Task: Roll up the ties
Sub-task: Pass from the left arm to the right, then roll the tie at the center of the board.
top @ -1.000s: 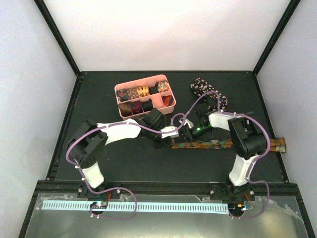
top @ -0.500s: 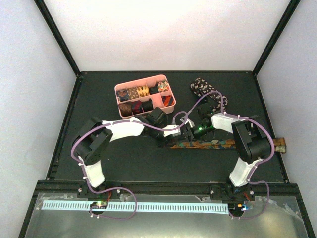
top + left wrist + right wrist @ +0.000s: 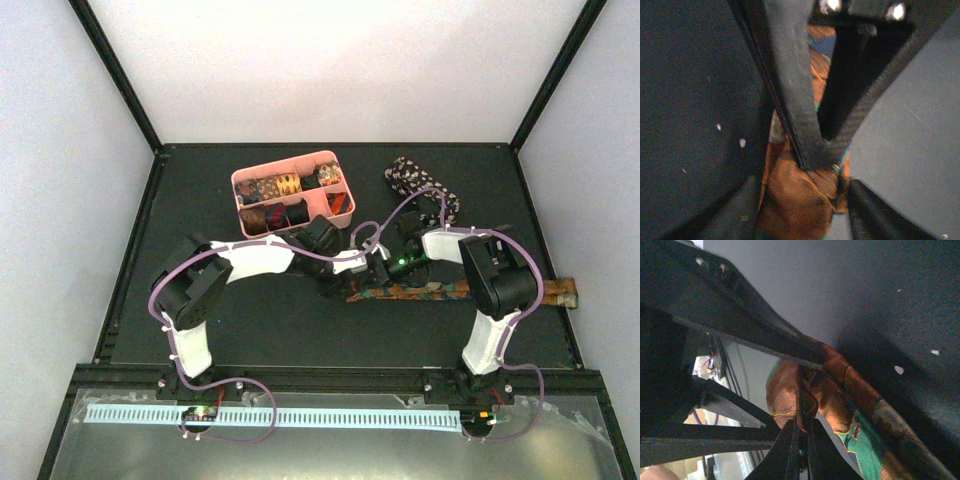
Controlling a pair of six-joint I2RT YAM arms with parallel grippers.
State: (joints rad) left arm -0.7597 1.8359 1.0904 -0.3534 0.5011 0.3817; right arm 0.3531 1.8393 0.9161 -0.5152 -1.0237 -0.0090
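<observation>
Since a second ago the left arm [image 3: 250,262] has been drawn to the right, its elbow carried nearer to the middle of the tabletop [image 3: 250,335], while the right arm [image 3: 497,278] is seen almost where it was. Both forearms are stretched inward and meet over the left end of the patterned tie [image 3: 440,291]. That tie is laid flat in a straight line running rightward across the near half of the tabletop, with its right end at the edge.

The right hand [image 3: 801,437] is clenched: its two fingers are pressed nearly together on the folded orange-brown end of that tie, which is arched up off the surface there. The left hand [image 3: 802,217] is released, its fingers spread wide to either side of the same folded end; whether either finger touches the fabric cannot be told.

A speckled tie [image 3: 418,182] is heaped at the far right, well apart from both hands. Rolled ties [image 3: 283,186] are packed in the compartments of the pink tray [image 3: 344,208] at the far middle, just beyond the left wrist.
</observation>
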